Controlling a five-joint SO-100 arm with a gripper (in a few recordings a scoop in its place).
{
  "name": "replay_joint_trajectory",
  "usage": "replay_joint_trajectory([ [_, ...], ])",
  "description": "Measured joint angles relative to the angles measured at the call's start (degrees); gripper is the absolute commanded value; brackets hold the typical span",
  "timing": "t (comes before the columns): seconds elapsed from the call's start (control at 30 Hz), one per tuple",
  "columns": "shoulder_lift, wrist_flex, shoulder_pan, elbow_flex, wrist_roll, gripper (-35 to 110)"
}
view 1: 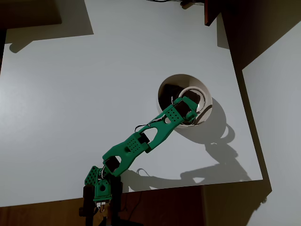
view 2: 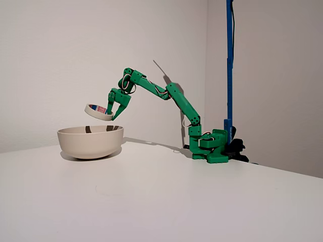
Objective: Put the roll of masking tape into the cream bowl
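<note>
White surface [view 2: 151,201] spreads out in front in the fixed view, and on it stands the cream bowl [view 2: 90,141]. Above the bowl's rim, clear of it, hangs the roll of masking tape [view 2: 98,111], tilted, pinched at its right edge by the green end effector [view 2: 114,113].

From overhead, the arm [view 1: 136,143] reaches up-right from its base, its end effector [view 1: 189,107] clamped on the tape ring [view 1: 193,92] over the bowl's [view 1: 202,84] opening.
</note>
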Motion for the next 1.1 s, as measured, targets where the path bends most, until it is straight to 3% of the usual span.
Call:
replay_joint_trajectory([
  [0.7,-4.2,3.1,-6.2,0.0,0.9,-8],
  [1.1,-2.2,-5.0,-5.7,0.0,7.5,-8],
])
